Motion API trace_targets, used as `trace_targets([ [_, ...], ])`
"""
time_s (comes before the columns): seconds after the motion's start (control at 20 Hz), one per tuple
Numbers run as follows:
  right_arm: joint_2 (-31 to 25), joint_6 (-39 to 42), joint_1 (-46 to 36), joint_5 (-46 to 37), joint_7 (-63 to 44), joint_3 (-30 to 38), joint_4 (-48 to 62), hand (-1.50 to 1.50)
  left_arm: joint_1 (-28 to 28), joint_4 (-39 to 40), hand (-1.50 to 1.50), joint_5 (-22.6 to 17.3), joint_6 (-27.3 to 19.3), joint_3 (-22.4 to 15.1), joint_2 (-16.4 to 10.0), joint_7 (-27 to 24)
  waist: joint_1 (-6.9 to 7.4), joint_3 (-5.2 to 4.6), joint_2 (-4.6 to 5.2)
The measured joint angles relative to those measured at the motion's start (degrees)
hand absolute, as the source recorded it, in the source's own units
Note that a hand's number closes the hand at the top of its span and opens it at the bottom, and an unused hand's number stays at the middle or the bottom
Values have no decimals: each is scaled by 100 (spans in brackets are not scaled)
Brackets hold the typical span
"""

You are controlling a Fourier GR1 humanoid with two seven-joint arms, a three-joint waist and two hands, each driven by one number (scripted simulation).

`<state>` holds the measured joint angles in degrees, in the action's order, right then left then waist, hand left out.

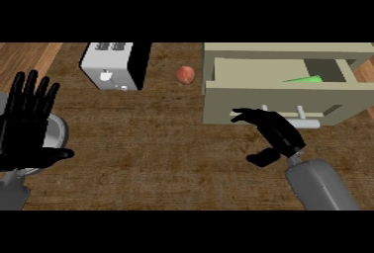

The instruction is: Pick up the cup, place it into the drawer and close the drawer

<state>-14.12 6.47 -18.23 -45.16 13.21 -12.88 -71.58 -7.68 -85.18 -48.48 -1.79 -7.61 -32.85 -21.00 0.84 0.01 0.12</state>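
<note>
Head view is showing a seemingly light green cup (305, 79) inside the stiff beige drawer (241, 99); empty, half-open right hand (272, 129) is hovering by its front, the place to push

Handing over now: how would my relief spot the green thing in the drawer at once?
Find the beige drawer unit at the right of the counter, its drawer pulled open. In the opening, toward its right end, lies a green item, likely the cup. Nothing else is green: the oval left of the unit is reddish-brown, the toaster white.
</note>
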Motion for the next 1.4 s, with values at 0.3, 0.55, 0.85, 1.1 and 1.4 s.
trace_targets([
  [0.3,183,-389,-981,-124,614,421,1806,-150,234,-94,-150,96,278,272,83,116,10,-2,-1],
  [0.55,190,-436,-1968,-26,1097,864,3300,-150,194,223,-150,180,642,418,189,27,42,-1,23],
  [0.85,-47,-449,-2862,14,1789,1248,4723,-150,112,462,-150,221,929,565,248,34,107,-14,19],
  [1.1,-196,-413,-3319,-16,2056,1403,5441,-150,35,439,-150,306,925,515,370,69,197,-20,34],
  [1.4,-345,-180,-3533,4,2363,1511,5881,-150,19,422,-150,402,992,498,372,79,291,-32,28],
])
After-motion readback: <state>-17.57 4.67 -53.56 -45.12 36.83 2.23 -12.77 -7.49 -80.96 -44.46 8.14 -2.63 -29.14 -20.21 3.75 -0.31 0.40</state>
